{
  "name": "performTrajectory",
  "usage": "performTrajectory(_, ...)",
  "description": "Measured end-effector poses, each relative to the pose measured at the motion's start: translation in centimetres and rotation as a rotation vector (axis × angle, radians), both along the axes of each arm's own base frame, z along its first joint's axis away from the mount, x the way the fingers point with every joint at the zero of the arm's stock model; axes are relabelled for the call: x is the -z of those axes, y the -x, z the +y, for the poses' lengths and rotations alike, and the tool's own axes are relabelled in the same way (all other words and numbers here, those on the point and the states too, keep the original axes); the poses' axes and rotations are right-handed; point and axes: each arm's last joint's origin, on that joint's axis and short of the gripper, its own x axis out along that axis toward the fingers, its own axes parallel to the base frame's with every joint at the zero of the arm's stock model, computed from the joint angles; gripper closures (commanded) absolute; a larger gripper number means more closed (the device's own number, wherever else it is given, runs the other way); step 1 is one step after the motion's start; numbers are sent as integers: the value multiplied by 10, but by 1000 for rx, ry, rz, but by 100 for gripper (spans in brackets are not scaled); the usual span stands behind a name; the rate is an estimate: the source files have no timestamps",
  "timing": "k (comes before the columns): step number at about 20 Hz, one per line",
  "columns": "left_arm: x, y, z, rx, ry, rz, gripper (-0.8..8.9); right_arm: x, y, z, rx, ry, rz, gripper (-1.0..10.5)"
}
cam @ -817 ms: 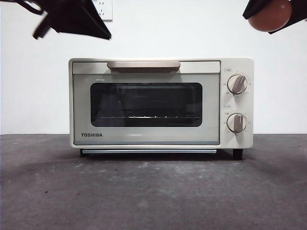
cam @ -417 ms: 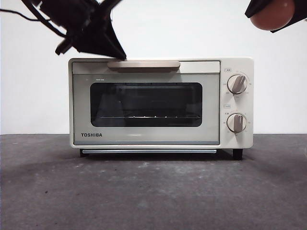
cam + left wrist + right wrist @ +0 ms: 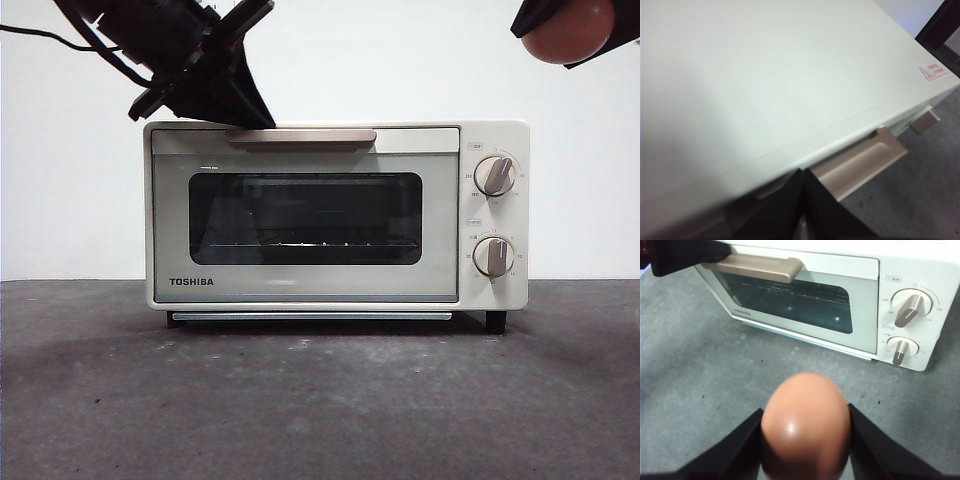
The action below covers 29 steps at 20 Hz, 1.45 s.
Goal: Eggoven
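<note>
Two pincers are at work here. The left pincer sits at the left end of the oven's beige handle, its dark tips just at the top front edge of the cream TOSHIBA toaster oven. In the left wrist view its jaws are pressed together into a narrow point, resting against the near end of the handle, with the oven's flat cream top filling most of the picture. From the right wrist view the same dark tip shows touching the handle's left end.

The right pincer is pinching the reddish-brown egg, one black jaw on each side of it. It hangs high at the right of the scene, above and to the right of the oven, well apart from it; in the front view the egg shows at the top right corner between dark jaws.

The oven stands on the grey worktop with its door shut. The dark glass window shows a wire rack inside. Two knobs sit one above the other on its right panel.
</note>
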Motion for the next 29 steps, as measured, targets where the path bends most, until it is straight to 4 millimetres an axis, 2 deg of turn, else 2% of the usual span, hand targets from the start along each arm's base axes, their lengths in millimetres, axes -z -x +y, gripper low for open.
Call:
performTrajectory(13, 7, 32, -32, 178, -101, 118, 807, 0, 0, 0, -8, 12, -9, 944)
performTrajectory(22, 33, 66, -53, 278, -265, 325, 807, 0, 0, 0, -8, 12, -10, 944)
performTrajectory(25, 34, 74, -60, 313, -278, 331, 807, 0, 0, 0, -8, 12, -10, 944)
performTrajectory(29, 30, 75, -59, 306, -269, 324, 807, 0, 0, 0, -8, 11, -10, 944)
